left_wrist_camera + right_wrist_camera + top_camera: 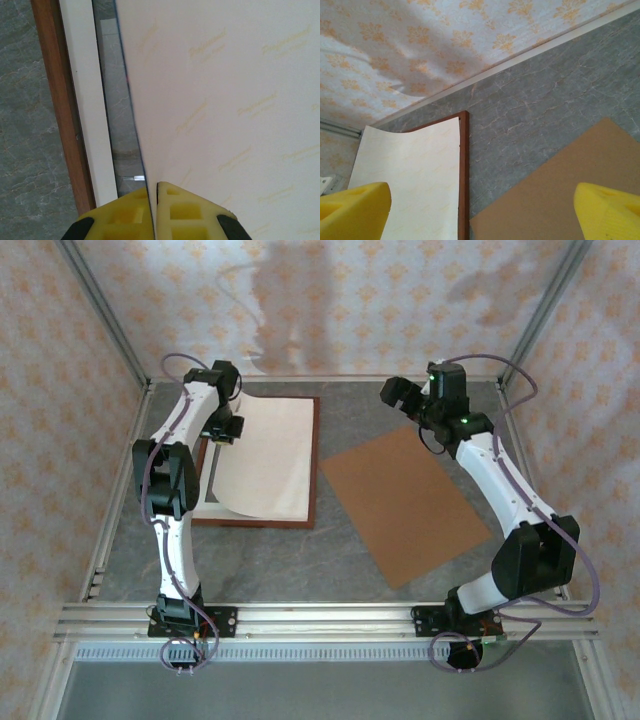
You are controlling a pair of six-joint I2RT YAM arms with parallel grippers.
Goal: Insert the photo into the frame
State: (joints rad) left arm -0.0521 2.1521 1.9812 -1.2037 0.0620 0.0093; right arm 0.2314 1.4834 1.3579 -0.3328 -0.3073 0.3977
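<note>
Left fingers (185,215) pinch the photo (225,100); right fingers (350,210) spread wide.

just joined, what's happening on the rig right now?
The left gripper is shut on the edge of the photo, which lies white back up, curling over the frame. It isn't seated flat yet. The right gripper is open and holds nothing, raised above the table near the brown backing board.

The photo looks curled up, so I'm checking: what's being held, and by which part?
The left gripper pinches the photo by its left edge; the right gripper is open and empty.
</note>
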